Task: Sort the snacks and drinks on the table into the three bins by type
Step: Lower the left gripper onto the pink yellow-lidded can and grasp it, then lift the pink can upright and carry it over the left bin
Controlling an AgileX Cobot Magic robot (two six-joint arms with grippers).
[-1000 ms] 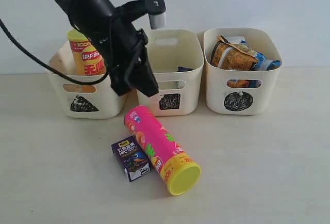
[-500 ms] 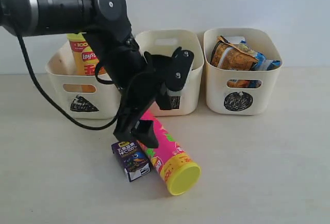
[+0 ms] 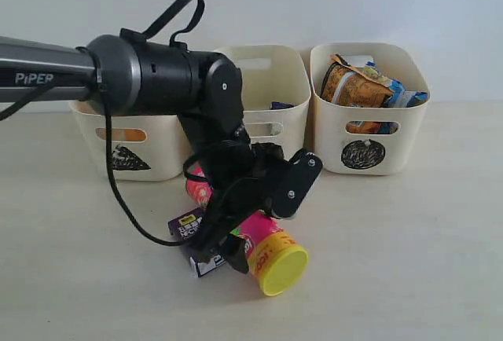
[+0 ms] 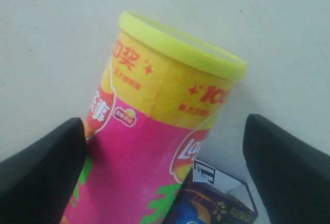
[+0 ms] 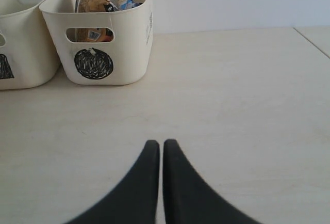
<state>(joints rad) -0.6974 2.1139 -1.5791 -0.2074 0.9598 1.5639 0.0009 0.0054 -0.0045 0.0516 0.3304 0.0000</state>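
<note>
"PiPER" arm (image 3: 47, 76) over pink "100" tube (image 4: 154, 146)

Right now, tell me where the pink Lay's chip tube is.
The pink Lay's chip tube lies on its side in front of the square-marked bin, centre-left in the exterior view, beside the dark purple carton and straddled by the open left gripper.

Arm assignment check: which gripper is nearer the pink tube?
Left. The left gripper straddles the pink tube, jaws open either side; the right gripper is shut over the table, well away.
</note>
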